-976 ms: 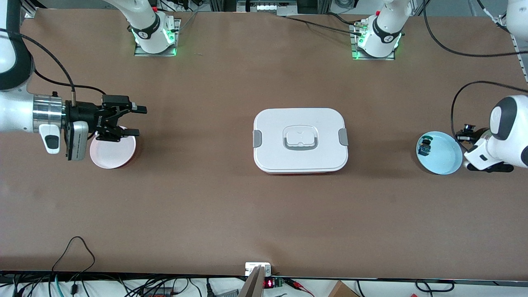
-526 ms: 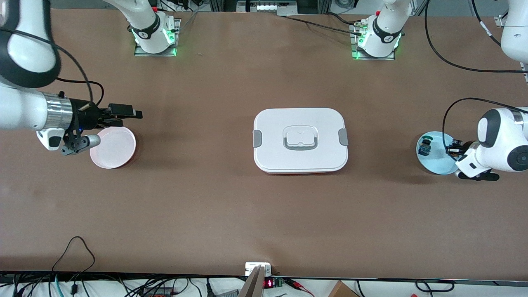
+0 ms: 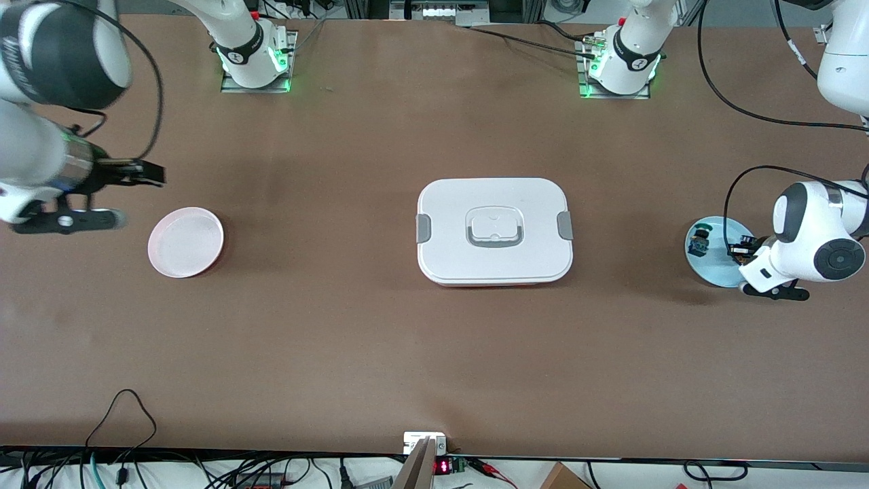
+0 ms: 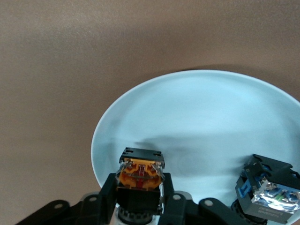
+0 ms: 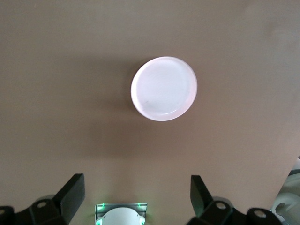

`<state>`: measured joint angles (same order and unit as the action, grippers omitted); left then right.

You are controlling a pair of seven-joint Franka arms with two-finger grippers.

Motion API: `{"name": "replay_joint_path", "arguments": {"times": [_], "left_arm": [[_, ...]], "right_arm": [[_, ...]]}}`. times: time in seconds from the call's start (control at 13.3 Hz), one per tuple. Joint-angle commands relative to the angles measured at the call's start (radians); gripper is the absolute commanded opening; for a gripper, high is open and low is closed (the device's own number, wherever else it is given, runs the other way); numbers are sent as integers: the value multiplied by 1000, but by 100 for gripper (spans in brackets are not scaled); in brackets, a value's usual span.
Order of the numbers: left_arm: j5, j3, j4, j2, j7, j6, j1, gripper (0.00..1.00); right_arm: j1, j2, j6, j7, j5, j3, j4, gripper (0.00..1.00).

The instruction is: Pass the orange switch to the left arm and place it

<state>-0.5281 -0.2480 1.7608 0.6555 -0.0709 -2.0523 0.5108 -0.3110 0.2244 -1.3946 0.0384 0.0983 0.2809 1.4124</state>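
My left gripper is shut on the orange switch, gripping its black body with the orange terminal end showing. It holds the switch over the edge of the light blue plate. In the front view this gripper is over that plate at the left arm's end of the table. My right gripper is open and empty, up in the air beside the pink plate. Its fingers stand wide apart. The white lidded box sits mid-table between the two plates.
A second small switch with a blue-green top lies in the light blue plate, also seen in the front view. The pink plate holds nothing. The arm bases stand along the table edge farthest from the front camera.
The right gripper has swung off the pink plate toward the right arm's end of the table. The left arm has come down over the light blue plate.
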Motion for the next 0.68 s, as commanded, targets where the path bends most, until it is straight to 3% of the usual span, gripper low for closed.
{"name": "replay_joint_path", "arguments": {"times": [0.0, 0.08, 0.3, 0.6], "left_arm": [[-17, -13, -3, 3, -32, -3, 12, 100], [-6, -17, -7, -5, -41, 6, 17, 100], [71, -42, -47, -62, -39, 116, 15, 100], [175, -163, -286, -123, -44, 459, 11, 100]], "right_arm": [[213, -49, -3, -37, -21, -154, -12, 100], [255, -54, -6, -72, -35, -198, -9, 100], [259, -75, -20, -95, -38, -201, 3, 100], [270, -207, -179, -26, -40, -193, 224, 100]]}}
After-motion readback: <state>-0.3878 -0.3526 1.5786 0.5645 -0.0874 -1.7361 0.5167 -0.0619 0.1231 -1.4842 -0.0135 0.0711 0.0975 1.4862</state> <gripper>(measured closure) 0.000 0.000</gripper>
